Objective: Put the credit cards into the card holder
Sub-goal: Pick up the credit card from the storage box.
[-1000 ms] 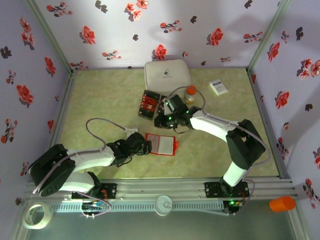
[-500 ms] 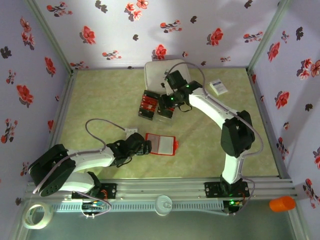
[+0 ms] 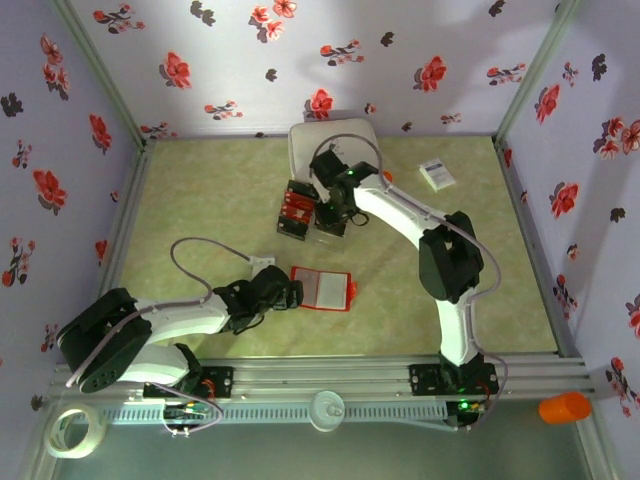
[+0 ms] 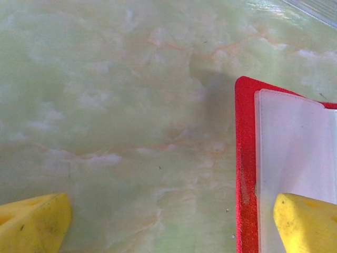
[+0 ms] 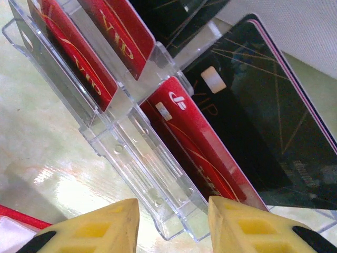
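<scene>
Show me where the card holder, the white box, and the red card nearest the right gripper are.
Card holder [image 3: 322, 288]: top view, its pale pocket side.
White box [image 3: 303, 148]: top view, left part of its lid.
Red card [image 5: 202, 145]: right wrist view, middle of its face.

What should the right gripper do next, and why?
Probably lower and close on the nearest red card: the right gripper hangs open above the clear rack, the card just beyond its fingertips, and the card holder lies open.
</scene>
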You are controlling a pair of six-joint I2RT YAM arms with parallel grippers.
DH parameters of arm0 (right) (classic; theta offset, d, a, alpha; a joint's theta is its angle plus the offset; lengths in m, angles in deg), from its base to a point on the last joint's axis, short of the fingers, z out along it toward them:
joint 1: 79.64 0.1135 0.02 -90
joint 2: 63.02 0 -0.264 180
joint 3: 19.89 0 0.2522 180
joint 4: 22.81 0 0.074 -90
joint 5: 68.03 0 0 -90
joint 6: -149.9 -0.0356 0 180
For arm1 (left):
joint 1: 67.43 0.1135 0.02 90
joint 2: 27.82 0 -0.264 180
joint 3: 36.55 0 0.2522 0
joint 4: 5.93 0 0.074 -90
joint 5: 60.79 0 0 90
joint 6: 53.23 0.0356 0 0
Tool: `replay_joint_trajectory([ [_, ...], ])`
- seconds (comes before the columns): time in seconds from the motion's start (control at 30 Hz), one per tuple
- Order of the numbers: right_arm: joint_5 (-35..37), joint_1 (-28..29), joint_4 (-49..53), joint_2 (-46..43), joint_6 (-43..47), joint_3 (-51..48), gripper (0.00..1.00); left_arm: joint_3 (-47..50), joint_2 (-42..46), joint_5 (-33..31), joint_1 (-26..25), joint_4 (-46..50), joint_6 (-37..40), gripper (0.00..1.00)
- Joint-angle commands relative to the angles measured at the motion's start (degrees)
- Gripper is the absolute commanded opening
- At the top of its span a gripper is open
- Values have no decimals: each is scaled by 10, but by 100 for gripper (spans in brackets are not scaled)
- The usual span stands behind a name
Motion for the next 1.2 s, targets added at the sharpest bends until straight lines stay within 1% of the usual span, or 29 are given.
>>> replay_joint_trajectory([
  [0.0, 47, 8, 23, 19, 27, 25, 40, 16, -18, 6, 4, 13, -7, 100],
  [0.2, 69, 13, 29, 47, 38, 47, 38, 16, -18, 6, 4, 13, -8, 100],
  [0.47, 53, 14, 30, 63, 42, 52, 34, 15, -23, 7, 4, 13, -8, 100],
  [0.53, 48, 16, 31, 63, 44, 52, 31, 14, -24, 8, 4, 11, -8, 100],
  [0.77, 34, 16, 34, 60, 59, 53, 17, 14, -25, 8, 4, 9, -9, 100],
  [0.87, 17, 17, 34, 53, 82, 50, 14, 14, -24, 9, 4, 10, -9, 100],
  [1.17, 6, 36, 31, 15, 125, 47, 5, 15, -22, 9, 4, 13, -8, 100],
])
